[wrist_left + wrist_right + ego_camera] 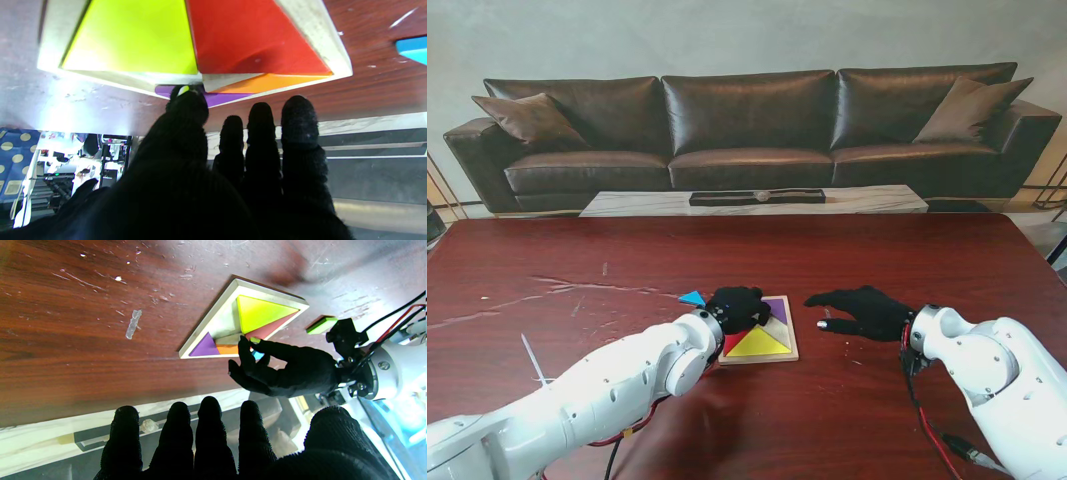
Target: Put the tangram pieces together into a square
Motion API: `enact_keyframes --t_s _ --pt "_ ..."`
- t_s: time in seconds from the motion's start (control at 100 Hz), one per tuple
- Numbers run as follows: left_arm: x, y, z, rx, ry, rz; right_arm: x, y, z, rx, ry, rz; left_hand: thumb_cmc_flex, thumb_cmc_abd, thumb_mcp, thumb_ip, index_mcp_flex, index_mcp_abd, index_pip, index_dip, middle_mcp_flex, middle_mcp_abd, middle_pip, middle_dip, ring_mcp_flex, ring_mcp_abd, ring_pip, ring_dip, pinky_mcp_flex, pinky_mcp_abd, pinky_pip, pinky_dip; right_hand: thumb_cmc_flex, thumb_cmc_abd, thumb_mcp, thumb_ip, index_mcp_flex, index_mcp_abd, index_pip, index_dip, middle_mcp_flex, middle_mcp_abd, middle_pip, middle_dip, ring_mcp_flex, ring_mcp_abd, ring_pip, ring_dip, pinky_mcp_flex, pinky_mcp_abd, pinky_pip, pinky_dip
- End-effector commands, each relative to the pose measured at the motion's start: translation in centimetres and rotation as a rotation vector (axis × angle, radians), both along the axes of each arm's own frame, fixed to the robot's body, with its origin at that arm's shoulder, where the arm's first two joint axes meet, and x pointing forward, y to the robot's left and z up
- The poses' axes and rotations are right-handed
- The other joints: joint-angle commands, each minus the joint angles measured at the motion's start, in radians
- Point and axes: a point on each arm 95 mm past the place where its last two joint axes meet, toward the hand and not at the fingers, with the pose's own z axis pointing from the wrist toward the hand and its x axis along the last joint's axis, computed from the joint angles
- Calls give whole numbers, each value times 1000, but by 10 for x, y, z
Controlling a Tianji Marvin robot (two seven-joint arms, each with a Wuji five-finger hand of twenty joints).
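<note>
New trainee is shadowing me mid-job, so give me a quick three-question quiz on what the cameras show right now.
1. True or false: the blue triangle piece lies inside the white-rimmed wooden square tray.
2. Which black-gloved hand is over the tray? A) left hand B) right hand
3. Fill in: the large piece beside the red triangle piece in the tray is ____.
Key: 1 false; 2 A; 3 yellow.
</note>
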Motion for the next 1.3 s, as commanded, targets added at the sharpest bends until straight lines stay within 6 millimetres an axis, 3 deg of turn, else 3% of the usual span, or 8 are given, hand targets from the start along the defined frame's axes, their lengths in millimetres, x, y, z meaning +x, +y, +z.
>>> enact_keyframes --t_s 0.0,0.49,0.85,1.29 --pt "-3 -3 2 -8 -21 -9 -2 2 -1 -5 4 5 16 11 -5 3 -18 -11 2 6 -32 27 -2 -6 -26 -1 -14 -5 3 3 3 28 6 21 3 24 -14 -21 2 -2 9 -2 9 7 13 -3 -2 13 -12 7 0 -5" --pt "-1 3 -3 32 -38 16 -2 3 -2 -1 6 7 29 -2 -5 1 9 21 63 35 -21 32 30 14 6 -2 10 7 29 1 12 30 6 22 3 24 -14 -22 2 -1 9 -2 9 7 13 -4 -2 13 -12 7 0 -4" --pt "-3 4 -4 40 -20 13 -1 4 -2 -3 7 11 21 -18 12 -1 32 35 65 4 -2 26 26 9 17 2 7 5 32 9 14 28 5 22 2 24 -13 -21 2 -1 9 -2 9 7 12 -4 -2 13 -12 7 0 -4" --pt "-2 3 6 -25 -62 37 0 5 -2 -1 6 14 22 0 12 -3 -57 10 11 -7 -21 32 13 2 6 -1 0 3 26 7 12 28 6 22 2 24 -13 -22 3 -1 10 -1 10 7 13 -3 -2 13 -11 7 0 -4"
